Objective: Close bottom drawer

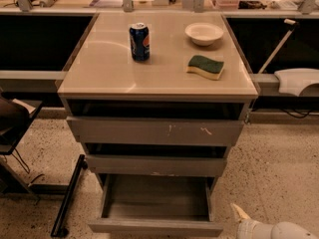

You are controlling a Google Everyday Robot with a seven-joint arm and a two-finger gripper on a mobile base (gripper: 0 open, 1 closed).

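Drawer: bottom drawer (155,227) stands pulled far out of the cabinet (99,68); we judge it needs a push on its front panel.
Gripper: gripper (238,214) is low, just right of the cabinet's base; apart or together, we cannot tell.
Arm: arm (279,230) slants steeply down, pointing toward the cabinet.

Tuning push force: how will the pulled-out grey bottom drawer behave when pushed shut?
The shallow grey bottom drawer looks empty, so probably light and easy to slide. Its wide flat front likely stays stiff, though an off-centre push may rack it. The claw sits low, right of the front.
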